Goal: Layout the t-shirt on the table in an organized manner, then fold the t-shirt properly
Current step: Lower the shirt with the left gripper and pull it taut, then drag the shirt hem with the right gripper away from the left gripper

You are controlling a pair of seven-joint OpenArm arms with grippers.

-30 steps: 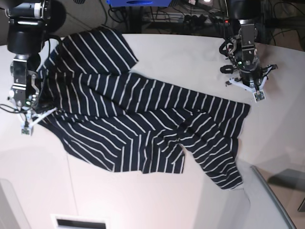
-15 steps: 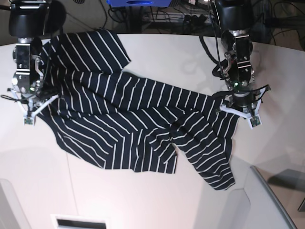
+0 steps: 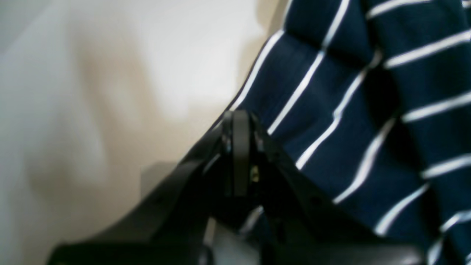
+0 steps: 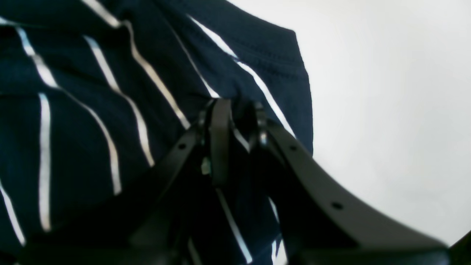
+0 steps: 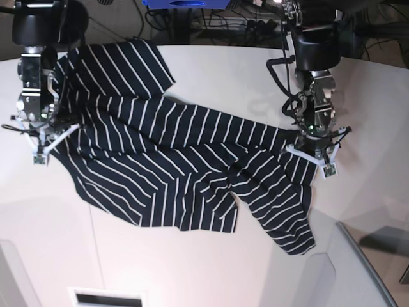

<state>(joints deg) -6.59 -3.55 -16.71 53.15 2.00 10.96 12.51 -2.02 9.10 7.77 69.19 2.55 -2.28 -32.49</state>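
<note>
While left fingers (image 3: 241,121) closed — right fingers (image 4: 235,110) pinch t-shirt (image 5: 185,166).

A robotics lab or test bench, by the look of it — a broad off-white table (image 5: 211,268) with a curved far edge, two black robot arms mounted over it, and beyond the far edge a dark tangle of cables (image 5: 255,25) and a blue box (image 5: 185,3).

The left tool (image 3: 241,147) is seen with its jaws pressed together, its tip set at the edge of the t-shirt (image 3: 353,110). The dark, white-striped cloth is spread over the right of the view, rumpled, with pale worktop (image 3: 92,92) shown at the left.
</note>
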